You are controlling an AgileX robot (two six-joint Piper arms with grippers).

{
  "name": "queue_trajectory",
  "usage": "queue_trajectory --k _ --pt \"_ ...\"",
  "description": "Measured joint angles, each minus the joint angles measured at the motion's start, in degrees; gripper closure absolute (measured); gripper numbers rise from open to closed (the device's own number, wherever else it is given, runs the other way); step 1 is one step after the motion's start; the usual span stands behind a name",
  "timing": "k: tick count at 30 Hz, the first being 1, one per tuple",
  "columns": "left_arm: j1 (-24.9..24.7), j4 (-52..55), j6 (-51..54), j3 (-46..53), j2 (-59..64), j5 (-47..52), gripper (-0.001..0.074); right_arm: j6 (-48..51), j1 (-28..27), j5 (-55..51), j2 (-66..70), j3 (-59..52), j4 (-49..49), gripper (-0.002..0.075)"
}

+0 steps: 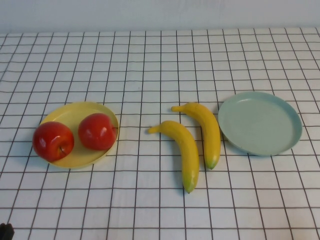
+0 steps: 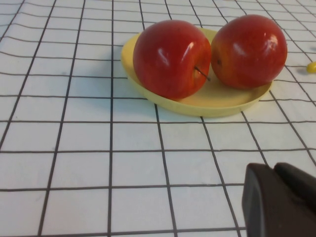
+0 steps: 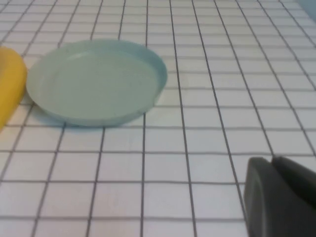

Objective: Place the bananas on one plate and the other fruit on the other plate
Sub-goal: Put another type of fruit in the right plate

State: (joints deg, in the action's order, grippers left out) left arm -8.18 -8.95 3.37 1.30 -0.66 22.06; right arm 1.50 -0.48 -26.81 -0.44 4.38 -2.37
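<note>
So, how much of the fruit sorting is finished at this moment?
About half. Done: both apples sit on the yellow plate. In hand: nothing; the left claw and right claw are shut, low over the cloth and apart from the fruit. Left: both bananas lie on the cloth beside the bare blue-green plate.

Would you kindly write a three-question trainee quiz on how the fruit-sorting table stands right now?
1. True or false: both apples sit on the yellow plate.
2. How many bananas lie on the blue-green plate? A) two B) one C) none
3. Fill in: the left gripper and right gripper, both near the table's front edge, are ____.
Key: 1 true; 2 C; 3 shut.
</note>
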Motion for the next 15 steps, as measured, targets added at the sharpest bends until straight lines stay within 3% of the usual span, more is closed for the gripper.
queue_trajectory --k 8,15 --pt "0.0 0.0 0.0 0.0 0.0 0.0 0.0735 1.0 0.0 -8.9 2.5 26.6 -3.7 0.0741" --pt "0.0 0.0 0.0 0.0 0.0 0.0 0.0735 1.2 0.0 -4.5 4.2 29.0 -10.9 0.0741"
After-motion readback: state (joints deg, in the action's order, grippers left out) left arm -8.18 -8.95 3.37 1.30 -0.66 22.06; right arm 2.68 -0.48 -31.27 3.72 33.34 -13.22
